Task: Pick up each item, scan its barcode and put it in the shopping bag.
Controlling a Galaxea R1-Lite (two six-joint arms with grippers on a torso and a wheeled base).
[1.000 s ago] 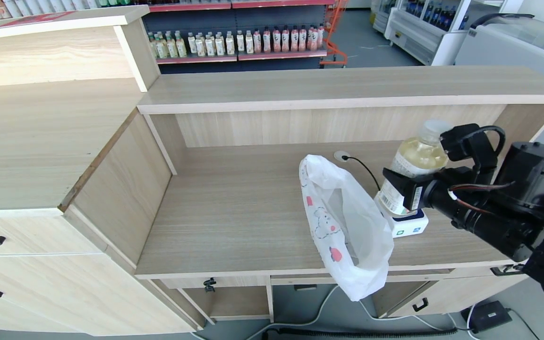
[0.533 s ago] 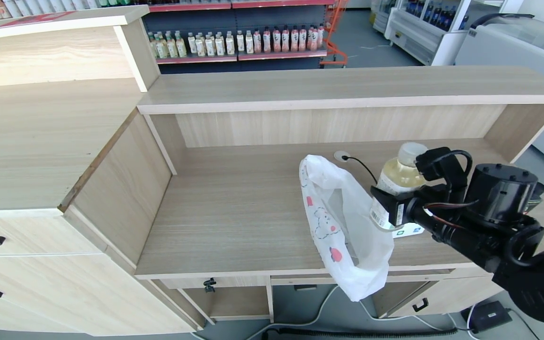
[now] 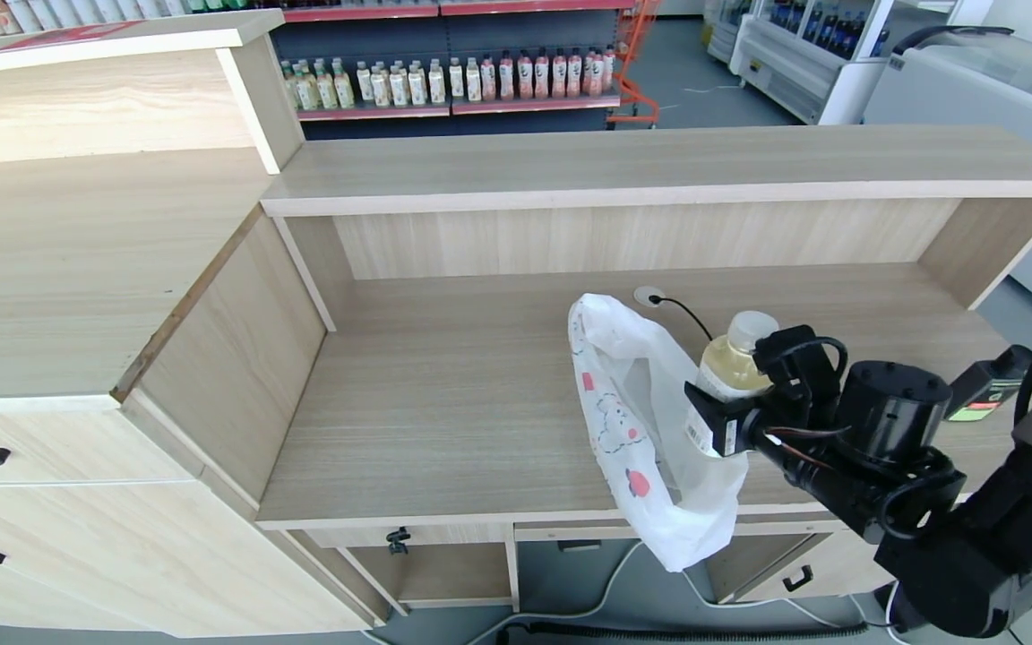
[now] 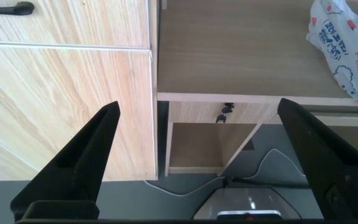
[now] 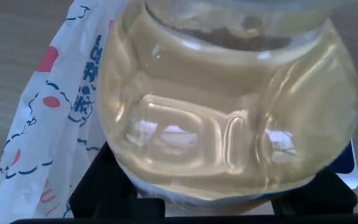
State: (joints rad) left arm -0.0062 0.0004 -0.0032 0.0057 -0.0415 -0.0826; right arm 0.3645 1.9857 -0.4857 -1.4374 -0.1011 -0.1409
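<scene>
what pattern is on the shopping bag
The shopping bag is white, see-through plastic with red-pink spots and thin blue cartoon outlines. It shows best in the head view.

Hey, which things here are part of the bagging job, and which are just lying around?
Part of the job:
bottle, held in the right gripper
shopping bag

Just lying about:
cable on the counter
drinks shelf behind
freezer
</scene>
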